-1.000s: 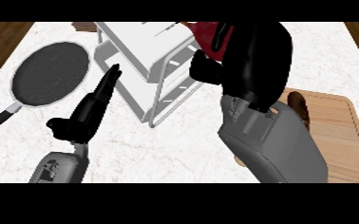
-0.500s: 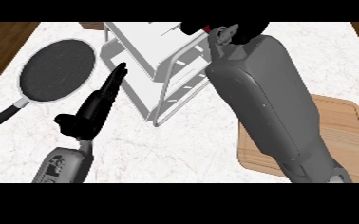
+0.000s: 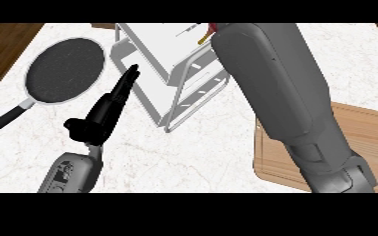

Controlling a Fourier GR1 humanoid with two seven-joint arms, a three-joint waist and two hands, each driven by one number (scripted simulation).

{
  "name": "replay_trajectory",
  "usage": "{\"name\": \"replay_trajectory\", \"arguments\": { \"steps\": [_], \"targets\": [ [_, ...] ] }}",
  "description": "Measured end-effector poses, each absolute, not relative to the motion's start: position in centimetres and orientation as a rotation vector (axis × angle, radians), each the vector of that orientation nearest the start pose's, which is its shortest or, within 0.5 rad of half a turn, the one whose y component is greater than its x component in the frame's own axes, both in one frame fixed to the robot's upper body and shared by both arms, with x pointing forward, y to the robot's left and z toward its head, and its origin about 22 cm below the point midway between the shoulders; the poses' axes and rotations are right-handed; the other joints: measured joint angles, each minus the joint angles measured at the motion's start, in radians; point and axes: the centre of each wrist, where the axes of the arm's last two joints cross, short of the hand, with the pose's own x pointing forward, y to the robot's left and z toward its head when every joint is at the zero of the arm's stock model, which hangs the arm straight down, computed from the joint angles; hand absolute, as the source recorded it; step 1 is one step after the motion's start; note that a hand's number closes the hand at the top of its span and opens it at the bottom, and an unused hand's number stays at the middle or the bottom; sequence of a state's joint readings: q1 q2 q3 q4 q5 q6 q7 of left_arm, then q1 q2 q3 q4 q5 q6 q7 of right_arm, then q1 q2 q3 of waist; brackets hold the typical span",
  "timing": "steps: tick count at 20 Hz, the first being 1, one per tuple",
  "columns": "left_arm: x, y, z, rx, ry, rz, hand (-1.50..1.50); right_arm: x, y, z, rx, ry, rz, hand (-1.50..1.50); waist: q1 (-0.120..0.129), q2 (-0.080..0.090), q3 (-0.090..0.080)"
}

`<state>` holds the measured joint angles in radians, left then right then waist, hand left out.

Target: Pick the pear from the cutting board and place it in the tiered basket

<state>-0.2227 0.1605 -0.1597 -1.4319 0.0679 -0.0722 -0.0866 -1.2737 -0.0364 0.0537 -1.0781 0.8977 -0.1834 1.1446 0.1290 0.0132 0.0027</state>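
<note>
Compared with the earlier frames, the right forearm point(image 3: 284, 100) is seen stretched further forward over the tiered basket point(image 3: 173, 67), so that the right hand itself is now carried out of sight beyond the top of the view. Only a small yellowish sliver point(image 3: 202, 38) beside a dark red patch is glimpsed at the forearm's far end, above the basket's upper tier; whether this is the pear cannot be told. No pear is seen on the uncovered part of the cutting board point(image 3: 362, 130), which lies beneath and to the right of the forearm, near the view's lower right. From this it is judged that the pear is being carried to the basket, though whether the right hand is closed on it cannot be told.

The left hand point(image 3: 111, 105) is held open, fingers straight and pointing up toward the basket's near left corner, just beside its wire frame but apparently apart from it. Further left of that hand, a dark frying pan point(image 3: 63, 70) is laid on the marble counter point(image 3: 184, 155).

A risk is judged to lie in the release: if the pear is let go over the basket's rim or sloped wire, it could roll off onto the counter. The forearm could also catch the light frame and shift it.
</note>
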Motion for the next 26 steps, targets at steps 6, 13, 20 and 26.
{"name": "replay_trajectory", "arguments": {
  "steps": [6,13,20,26],
  "targets": [
    [29.3,20.5,2.5,-0.164,-1.695,-0.345,0.0,40.8,-5.4,29.2,-0.741,-1.302,0.076,-1.5,0.014,0.005,-0.002],
    [28.9,20.9,2.0,-0.14,-1.694,-0.328,0.0,41.6,-3.9,28.4,-0.69,-1.347,-0.08,-1.5,-0.009,-0.004,0.0],
    [27.2,23.3,1.3,-0.069,-1.669,-0.262,0.0,42.3,-3.3,27.7,-0.924,-1.44,-0.197,-1.5,-0.094,-0.029,0.003],
    [25.9,25.1,0.7,-0.022,-1.647,-0.213,0.0,41.7,-4.2,29.1,-1.014,-1.555,-0.361,-1.5,-0.16,-0.049,0.007]
  ]
}}
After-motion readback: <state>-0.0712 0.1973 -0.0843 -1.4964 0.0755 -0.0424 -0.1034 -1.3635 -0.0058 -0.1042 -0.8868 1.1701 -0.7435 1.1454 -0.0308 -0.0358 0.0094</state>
